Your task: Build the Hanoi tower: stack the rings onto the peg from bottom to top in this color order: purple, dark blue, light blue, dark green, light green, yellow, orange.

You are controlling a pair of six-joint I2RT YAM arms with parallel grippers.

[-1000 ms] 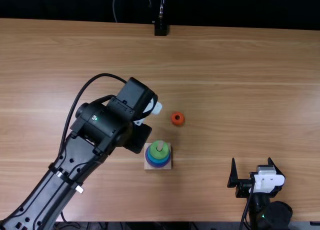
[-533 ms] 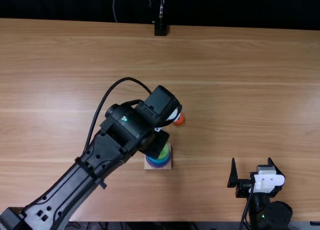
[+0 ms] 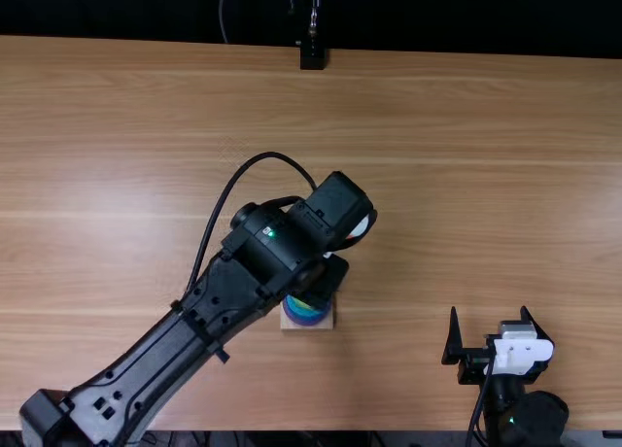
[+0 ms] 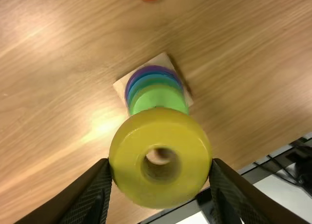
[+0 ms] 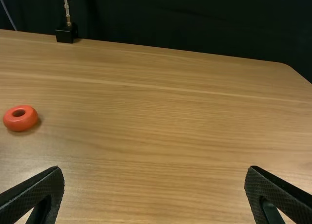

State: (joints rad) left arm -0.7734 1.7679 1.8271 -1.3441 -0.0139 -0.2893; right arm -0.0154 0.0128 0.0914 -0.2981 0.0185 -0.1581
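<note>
The yellow ring (image 4: pixel 161 124) is pinched between the fingers of the left gripper (image 4: pixel 160 161), closed to its width, off the peg and beside the light green ring (image 4: pixel 158 95) in that wrist view. The left arm (image 3: pixel 272 248) has swung rightward, now covering much of the stack below the middle of the top view. That likely makes lining the yellow hole up with the peg the next job. The wooden base (image 3: pixel 306 324) carries the stack; the orange ring (image 5: pixel 20 118) lies loose on the tabletop (image 5: pixel 161 97), probably last. The right gripper (image 5: pixel 154 170) is wide open, empty.
</note>
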